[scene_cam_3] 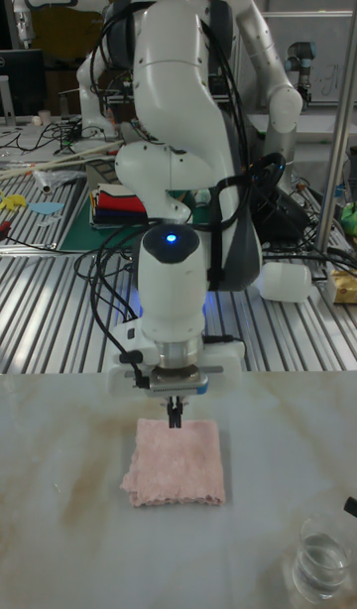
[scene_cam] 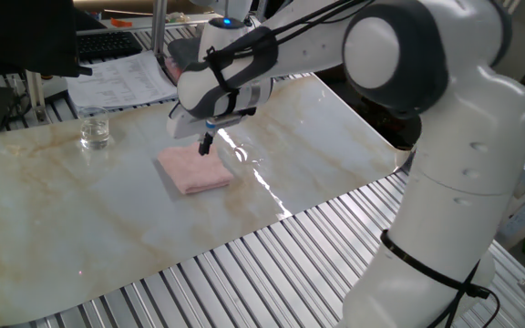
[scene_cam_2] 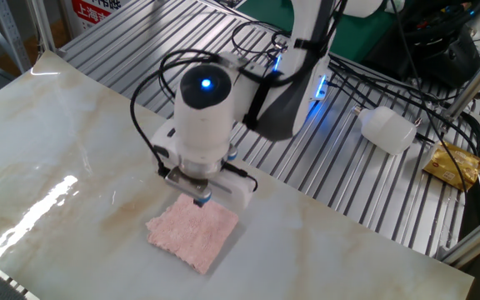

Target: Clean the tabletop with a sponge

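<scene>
The sponge (scene_cam: pixel 194 169) lies flat mid-tabletop (scene_cam: pixel 53 219), not yet grasped. The gripper (scene_cam_3: pixel 176 416) hangs over its far edge, fingers pinched nearly together around nothing. All wiping looks left to do.

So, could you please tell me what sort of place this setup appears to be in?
Most likely a robotics lab. A second robot arm stands behind the bench, loose cables trail over the ribbed metal slats, and a monitor sits at the left. The marble-look tabletop seems to be only a test surface.
</scene>
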